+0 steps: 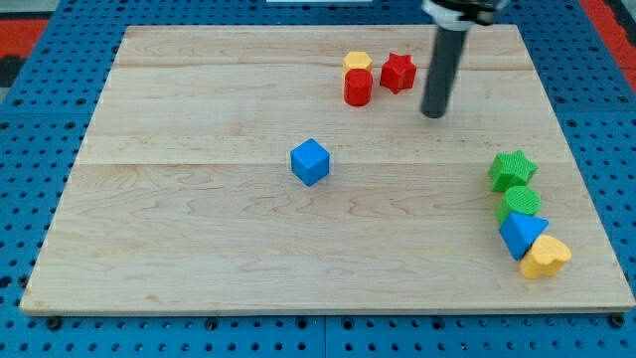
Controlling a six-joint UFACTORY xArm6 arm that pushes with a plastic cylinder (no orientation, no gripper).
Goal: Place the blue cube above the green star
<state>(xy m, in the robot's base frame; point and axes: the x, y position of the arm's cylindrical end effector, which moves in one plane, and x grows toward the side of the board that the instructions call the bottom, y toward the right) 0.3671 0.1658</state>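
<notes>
The blue cube (310, 161) sits alone near the middle of the wooden board (199, 229). The green star (513, 170) lies at the view's right, far to the right of the cube and slightly lower. My tip (433, 113) comes down from the view's top right. It is moving just over the board to the right of the red blocks, well up and right of the blue cube and up and left of the green star, touching neither.
A yellow block (358, 62), a red cylinder (358, 88) and a red star-like block (397, 72) cluster at the top, left of my tip. Below the green star lie a green round block (523, 203), a blue triangle (521, 235) and a yellow heart (545, 257).
</notes>
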